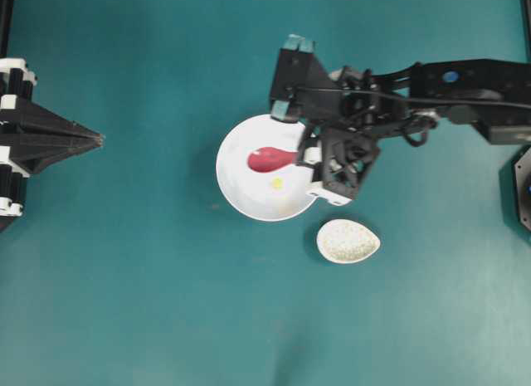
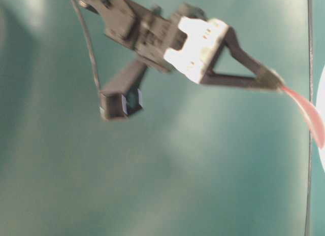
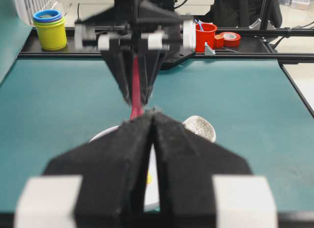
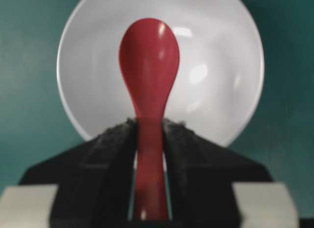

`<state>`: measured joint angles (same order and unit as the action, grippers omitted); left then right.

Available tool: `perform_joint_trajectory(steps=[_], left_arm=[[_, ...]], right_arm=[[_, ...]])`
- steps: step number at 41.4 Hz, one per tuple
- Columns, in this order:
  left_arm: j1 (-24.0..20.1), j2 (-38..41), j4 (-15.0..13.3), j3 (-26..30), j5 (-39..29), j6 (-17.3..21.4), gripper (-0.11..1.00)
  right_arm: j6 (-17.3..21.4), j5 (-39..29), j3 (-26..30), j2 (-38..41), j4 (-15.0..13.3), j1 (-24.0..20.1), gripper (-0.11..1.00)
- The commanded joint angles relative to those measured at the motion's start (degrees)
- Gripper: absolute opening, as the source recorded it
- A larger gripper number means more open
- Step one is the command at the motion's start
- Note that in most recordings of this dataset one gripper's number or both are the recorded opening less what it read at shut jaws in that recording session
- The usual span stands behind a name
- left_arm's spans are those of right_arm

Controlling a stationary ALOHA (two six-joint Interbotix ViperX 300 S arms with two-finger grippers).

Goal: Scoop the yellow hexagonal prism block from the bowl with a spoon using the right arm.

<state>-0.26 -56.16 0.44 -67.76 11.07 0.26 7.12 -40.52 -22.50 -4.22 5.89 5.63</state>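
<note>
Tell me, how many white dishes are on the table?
2. The large bowl lies near the table's middle, under the spoon. The small speckled spoon rest sits just beside it, toward the bottom right in the overhead view. Nothing suggests a hidden third.

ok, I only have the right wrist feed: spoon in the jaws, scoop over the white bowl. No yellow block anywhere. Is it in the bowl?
Observer: Yes. Overhead shows the yellow hexagonal prism block inside the bowl, beside the spoon scoop, not in it.
Operator: Anything else near the bowl?
Observer: A speckled spoon rest sits on the table just outside the rim, apart from it.
Operator: Left arm in the way?
Observer: No. The left gripper is at the far left edge overhead, shut and holding nothing, well clear of the bowl.
</note>
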Motion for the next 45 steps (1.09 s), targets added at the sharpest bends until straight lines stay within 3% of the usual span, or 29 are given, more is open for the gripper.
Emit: perform_joint_trajectory(steps=[1, 11, 45], left_arm=[[-0.09, 0.26, 0.09, 1.41, 0.26, 0.09, -0.01], [-0.09, 0.26, 0.18, 1.41, 0.26, 0.09, -0.01], [-0.09, 0.26, 0.18, 1.41, 0.26, 0.09, 0.00]], right_arm=[[1.23, -4.04, 0.00, -3.34, -0.09, -0.18, 0.24], [3.08, -11.16, -1.49, -4.31, -0.18, -0.18, 0.24], [2.02, -1.93, 0.62, 6.06, -3.60, -0.18, 0.24]])
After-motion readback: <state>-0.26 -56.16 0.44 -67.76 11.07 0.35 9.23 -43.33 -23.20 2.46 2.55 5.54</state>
